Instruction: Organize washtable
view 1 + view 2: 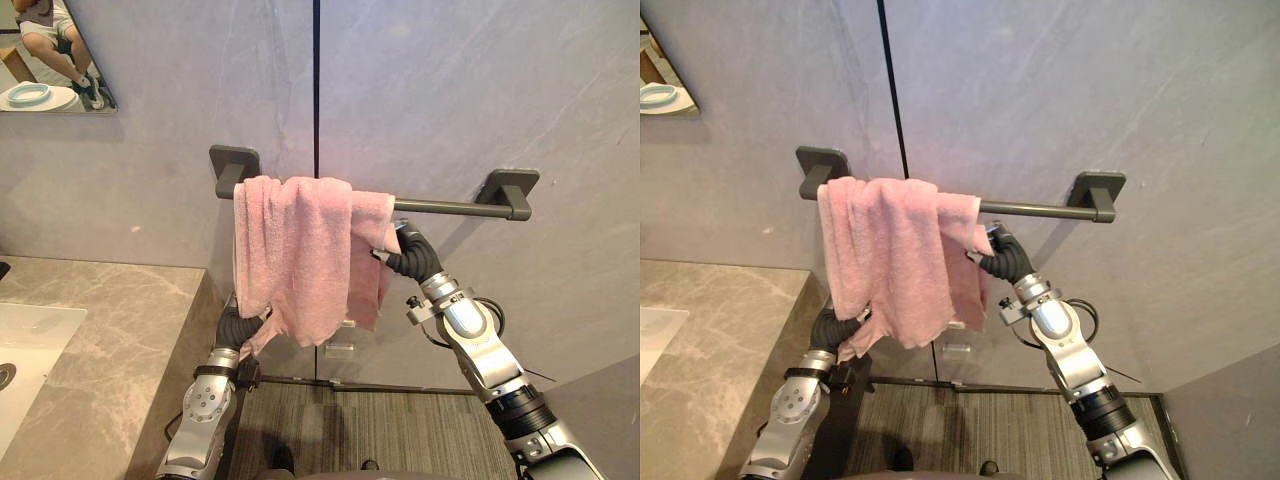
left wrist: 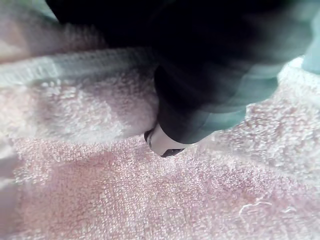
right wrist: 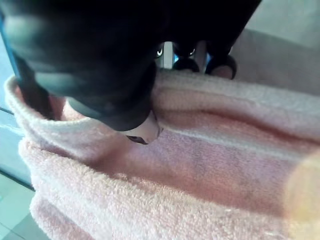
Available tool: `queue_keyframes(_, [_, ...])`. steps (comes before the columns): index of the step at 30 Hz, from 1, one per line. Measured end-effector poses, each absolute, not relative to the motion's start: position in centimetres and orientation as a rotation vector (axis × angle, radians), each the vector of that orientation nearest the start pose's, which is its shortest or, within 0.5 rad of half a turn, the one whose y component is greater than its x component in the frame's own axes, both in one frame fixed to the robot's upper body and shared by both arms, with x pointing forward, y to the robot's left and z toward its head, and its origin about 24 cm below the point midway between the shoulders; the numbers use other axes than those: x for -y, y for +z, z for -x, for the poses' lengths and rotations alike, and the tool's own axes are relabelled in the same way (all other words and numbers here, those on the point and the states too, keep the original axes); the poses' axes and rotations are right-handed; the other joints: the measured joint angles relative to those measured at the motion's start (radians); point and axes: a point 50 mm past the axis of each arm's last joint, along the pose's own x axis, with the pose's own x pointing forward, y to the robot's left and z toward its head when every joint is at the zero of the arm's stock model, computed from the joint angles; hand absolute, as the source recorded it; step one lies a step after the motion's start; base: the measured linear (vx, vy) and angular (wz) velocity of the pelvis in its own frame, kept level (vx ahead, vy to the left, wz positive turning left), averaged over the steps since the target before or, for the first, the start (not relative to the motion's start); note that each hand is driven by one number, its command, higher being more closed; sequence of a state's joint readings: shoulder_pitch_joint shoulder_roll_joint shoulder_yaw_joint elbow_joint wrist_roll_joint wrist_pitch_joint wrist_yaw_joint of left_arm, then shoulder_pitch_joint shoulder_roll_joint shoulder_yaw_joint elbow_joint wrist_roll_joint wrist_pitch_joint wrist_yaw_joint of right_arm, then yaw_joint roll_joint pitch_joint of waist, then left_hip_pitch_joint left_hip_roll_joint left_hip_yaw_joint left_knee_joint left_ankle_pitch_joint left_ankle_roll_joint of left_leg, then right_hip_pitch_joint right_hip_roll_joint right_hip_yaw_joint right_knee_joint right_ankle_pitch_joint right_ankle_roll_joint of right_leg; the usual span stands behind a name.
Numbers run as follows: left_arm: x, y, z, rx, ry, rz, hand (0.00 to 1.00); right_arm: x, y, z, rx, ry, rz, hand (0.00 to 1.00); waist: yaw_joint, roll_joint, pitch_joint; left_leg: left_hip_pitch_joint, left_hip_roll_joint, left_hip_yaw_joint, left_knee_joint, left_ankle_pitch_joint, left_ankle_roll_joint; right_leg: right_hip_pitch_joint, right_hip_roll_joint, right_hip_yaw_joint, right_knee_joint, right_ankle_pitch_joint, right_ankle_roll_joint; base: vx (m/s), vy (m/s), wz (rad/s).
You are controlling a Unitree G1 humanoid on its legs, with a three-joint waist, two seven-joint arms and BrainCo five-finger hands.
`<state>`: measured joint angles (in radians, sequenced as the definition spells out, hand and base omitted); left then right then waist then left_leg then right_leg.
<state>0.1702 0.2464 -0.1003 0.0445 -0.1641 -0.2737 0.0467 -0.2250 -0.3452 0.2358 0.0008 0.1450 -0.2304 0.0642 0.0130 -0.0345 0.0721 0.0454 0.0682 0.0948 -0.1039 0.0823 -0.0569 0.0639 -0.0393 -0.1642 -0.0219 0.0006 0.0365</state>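
Here, your pink towel (image 1: pixel 295 250) hangs over the dark towel bar (image 1: pixel 440 207) fixed to the grey wall (image 1: pixel 480 90). It sits bunched toward the bar's left bracket, with the right stretch of the bar bare. The cloth is draped unevenly: a long fold falls in front, a shorter flap shows behind it on the right, and one lower corner trails down at the left.

Your right hand (image 1: pixel 410 252) is raised to the towel's right edge, just under the bar, with its dark ribbed cover touching the cloth. In the right wrist view the thumb (image 3: pixel 142 131) presses into the near face of a thick fold, while the dark fingertips (image 3: pixel 220 64) curl over the fold's far side. The hand is thus clamped on the towel, with the fold pinched between thumb and fingers.

Your left hand (image 1: pixel 238 328) is lower down, tucked under the trailing left corner of the towel and touching it. The cloth covers the front of the hand in both eye views. The left wrist view shows the dark cover against the terry pile, and this hand grips the cloth.

To the left of the arms runs a veined stone counter (image 1: pixel 120 320) with a white basin (image 1: pixel 30 340) set into it. A mirror (image 1: pixel 50 60) hangs on the wall above it, at the upper left. Below the towel lies a grey ribbed floor (image 1: pixel 380 430).
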Motion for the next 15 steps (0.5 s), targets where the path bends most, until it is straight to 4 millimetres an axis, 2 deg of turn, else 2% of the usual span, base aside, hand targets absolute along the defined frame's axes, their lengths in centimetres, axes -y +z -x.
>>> queue_keyframes(11, [-18.7,4.0,-21.6,0.127,0.008,-0.055,1.0,18.2,12.0,-27.4,0.412,0.132,0.195,1.0,-0.007,0.0,0.0,0.001,0.0,0.005,0.0,0.0,0.0,0.002,-0.002,0.003,-0.009,0.007,0.002,0.0,0.0,0.0])
queue_keyframes(15, [-18.2,4.6,-21.6,0.162,0.007,-0.029,1.0,19.6,12.5,-27.3,0.431,0.049,0.185,1.0,-0.025,0.0,0.0,0.002,-0.001,0.006,0.0,0.0,0.001,0.003,0.0,0.004,-0.01,0.007,0.002,0.0,0.0,0.0])
